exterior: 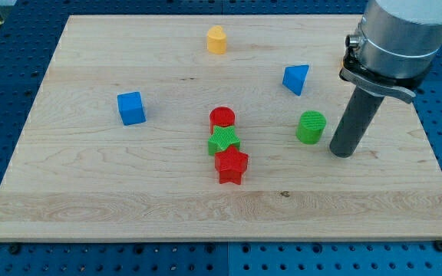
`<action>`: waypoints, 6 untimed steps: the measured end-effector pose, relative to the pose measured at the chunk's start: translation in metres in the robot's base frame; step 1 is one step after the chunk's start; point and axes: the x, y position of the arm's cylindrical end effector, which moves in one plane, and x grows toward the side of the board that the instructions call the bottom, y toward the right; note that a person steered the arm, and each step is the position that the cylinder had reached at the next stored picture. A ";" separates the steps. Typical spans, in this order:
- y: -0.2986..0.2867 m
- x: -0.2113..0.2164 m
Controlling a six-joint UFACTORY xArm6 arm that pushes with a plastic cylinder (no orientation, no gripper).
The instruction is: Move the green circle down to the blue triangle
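The green circle (311, 126) sits on the wooden board at the view's right of centre. The blue triangle (296, 79) lies above it and slightly to the left, a short gap apart. My tip (343, 152) rests on the board just to the right of the green circle and a little below it, not touching it. The dark rod rises from there to the arm at the view's top right.
A red circle (222, 117), a green star (224, 140) and a red star (231, 165) stand in a tight column at the centre. A blue cube (130, 108) is at the left. A yellow block (217, 39) is near the top edge. The board (90, 192) lies on a blue table.
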 end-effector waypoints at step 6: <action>0.010 -0.022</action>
